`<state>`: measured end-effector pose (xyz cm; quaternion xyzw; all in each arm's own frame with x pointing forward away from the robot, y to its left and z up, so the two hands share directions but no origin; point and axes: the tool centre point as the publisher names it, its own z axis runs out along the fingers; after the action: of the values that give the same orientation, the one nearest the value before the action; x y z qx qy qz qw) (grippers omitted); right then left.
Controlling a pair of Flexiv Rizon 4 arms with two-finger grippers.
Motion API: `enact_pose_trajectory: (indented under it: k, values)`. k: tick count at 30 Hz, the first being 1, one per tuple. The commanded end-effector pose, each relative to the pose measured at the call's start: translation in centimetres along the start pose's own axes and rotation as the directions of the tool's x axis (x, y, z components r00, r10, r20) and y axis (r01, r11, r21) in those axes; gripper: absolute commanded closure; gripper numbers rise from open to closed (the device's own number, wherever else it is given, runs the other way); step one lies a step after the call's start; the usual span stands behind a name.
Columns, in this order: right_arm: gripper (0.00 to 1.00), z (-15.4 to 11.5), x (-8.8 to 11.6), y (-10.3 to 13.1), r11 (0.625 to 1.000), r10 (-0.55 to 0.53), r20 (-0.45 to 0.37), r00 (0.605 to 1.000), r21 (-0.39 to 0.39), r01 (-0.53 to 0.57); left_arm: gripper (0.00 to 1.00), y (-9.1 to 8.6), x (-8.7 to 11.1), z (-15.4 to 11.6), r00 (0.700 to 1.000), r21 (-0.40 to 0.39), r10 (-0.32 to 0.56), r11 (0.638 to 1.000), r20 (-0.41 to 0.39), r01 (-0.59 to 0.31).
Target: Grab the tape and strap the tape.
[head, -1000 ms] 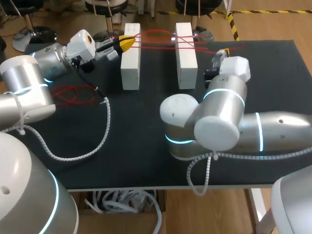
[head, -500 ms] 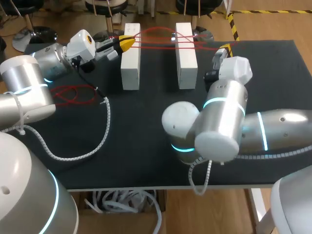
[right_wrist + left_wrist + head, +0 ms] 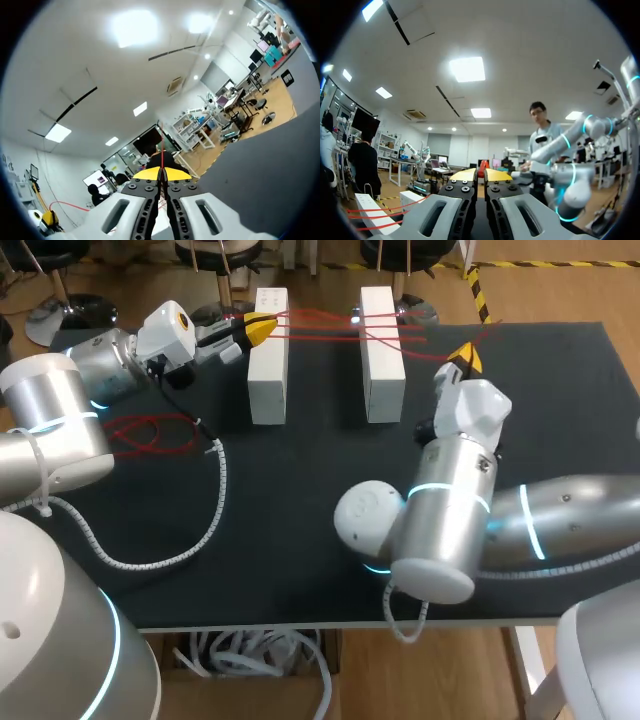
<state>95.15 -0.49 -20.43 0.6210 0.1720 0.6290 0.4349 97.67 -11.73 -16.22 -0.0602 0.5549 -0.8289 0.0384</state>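
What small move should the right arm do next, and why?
Probably carry the red tape back across the right white block toward the left white block. The right gripper is shut on the tape just past that block, and several strands already span both blocks.

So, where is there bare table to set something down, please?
Bare: the table right of the right claw, and the stretch this side of the white blocks, between the left arm's cable and the right arm. Crowded: the red tape strung across the blocks.

Right gripper (image 3: 465, 357) tipped upward; right arm (image 3: 455, 510) swung back toward robot
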Motion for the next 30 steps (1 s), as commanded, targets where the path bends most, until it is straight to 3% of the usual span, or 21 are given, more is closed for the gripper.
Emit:
enact_pose_trajectory:
  k: [1,20,23,26,28,30]
  values:
    - [1.0,-0.68,1.07,-0.04,1.0,-0.007,0.05,0.999,0.003,0.007,1.0,0.08,0.0,-0.05,1.0,0.002,0.001,1.0,-0.001,-0.001]
    - [1.0,-0.68,1.07,-0.04,1.0,-0.007,0.05,0.999,0.003,0.007,1.0,0.08,0.0,-0.05,1.0,0.002,0.001,1.0,-0.001,-0.001]
    - [1.0,-0.68,1.07,-0.04,1.0,-0.007,0.05,0.999,0.003,0.007,1.0,0.41,-0.12,0.11,0.999,-0.192,-0.043,0.98,-0.005,0.041]
    - [1.0,-0.68,1.07,-0.04,1.0,-0.007,0.05,0.999,0.003,0.007,1.0,0.58,-0.04,0.1,0.997,-0.39,-0.071,0.918,-0.005,0.064]
    - [1.0,-0.68,1.07,-0.04,1.0,-0.007,0.05,0.999,0.003,0.007,1.0,0.52,0.11,-0.03,0.996,-0.532,-0.094,0.843,0.005,0.082]
    - [1.0,-0.68,1.07,-0.04,1.0,-0.007,0.05,0.999,0.003,0.007,1.0,0.18,0.29,-0.12,0.996,-0.668,-0.087,0.74,0.02,0.079]
